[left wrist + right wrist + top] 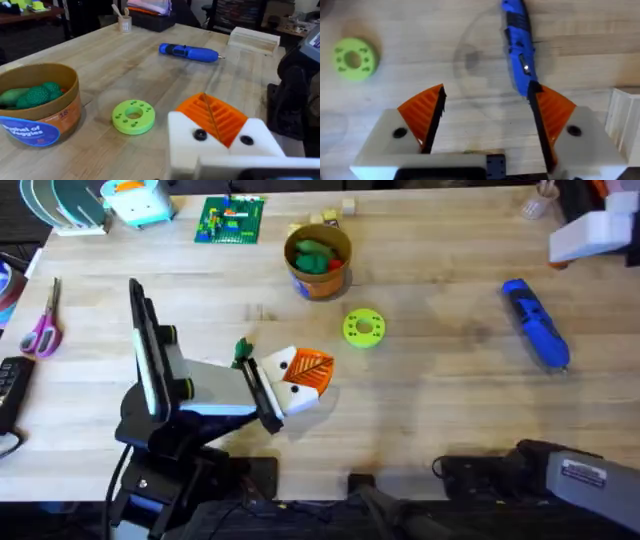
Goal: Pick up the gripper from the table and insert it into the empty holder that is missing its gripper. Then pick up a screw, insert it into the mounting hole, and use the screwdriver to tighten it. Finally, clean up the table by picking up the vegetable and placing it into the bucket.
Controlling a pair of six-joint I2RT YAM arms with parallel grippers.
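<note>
I see the left gripper (300, 380) low over the table (430, 400), its fingers together. The right gripper (485, 125) is spread wide, empty, near the screwdriver (536, 324) at far right. The bucket (318, 260) sits far centre, green vegetables inside.

Two black robot arms carry white wedge-shaped finger mounts with orange ribbed tips. On the left hand (297, 382), each white mount bears a dark round screw head. The right hand (485, 125) shows the same orange pads edged in black, a screw in each mount, and a black base block.
</note>
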